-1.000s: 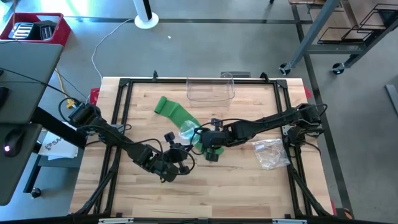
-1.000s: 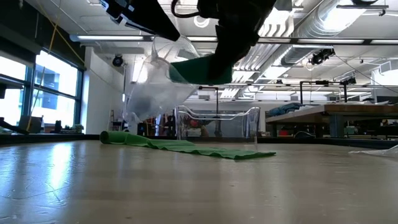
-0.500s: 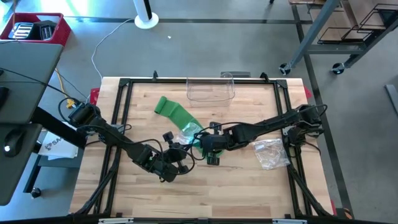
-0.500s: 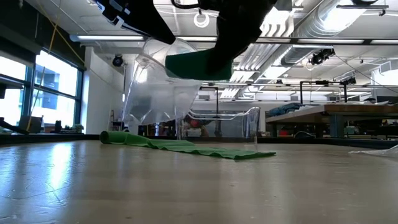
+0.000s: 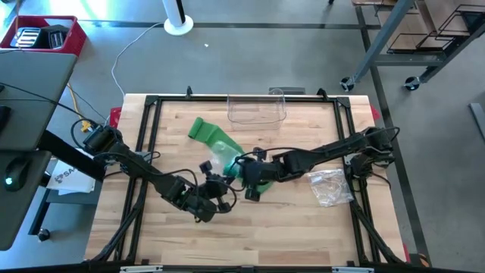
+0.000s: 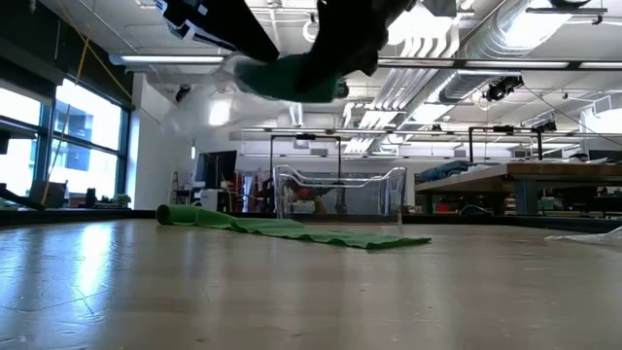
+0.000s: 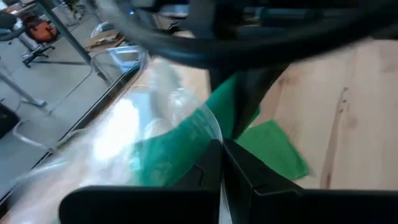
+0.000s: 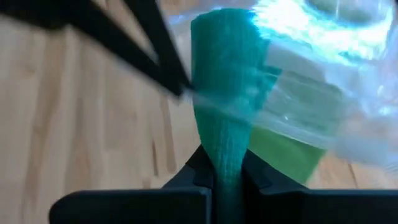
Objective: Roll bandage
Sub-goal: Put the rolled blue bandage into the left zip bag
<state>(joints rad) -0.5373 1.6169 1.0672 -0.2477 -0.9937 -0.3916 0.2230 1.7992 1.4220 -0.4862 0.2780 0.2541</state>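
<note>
Bandage (image 5: 214, 141), green, trails across the desk (image 5: 303, 227). The right gripper (image 8: 225, 177) is clamped tight on a separate teal-green piece above it. The left gripper (image 7: 219, 163), just beside it, pinches a clear plastic wrapper (image 7: 124, 124) that lies against that piece

A green bandage (image 5: 214, 139) lies partly unrolled across the table, a separate teal-green piece held up inside clear wrap (image 5: 224, 159).
</note>
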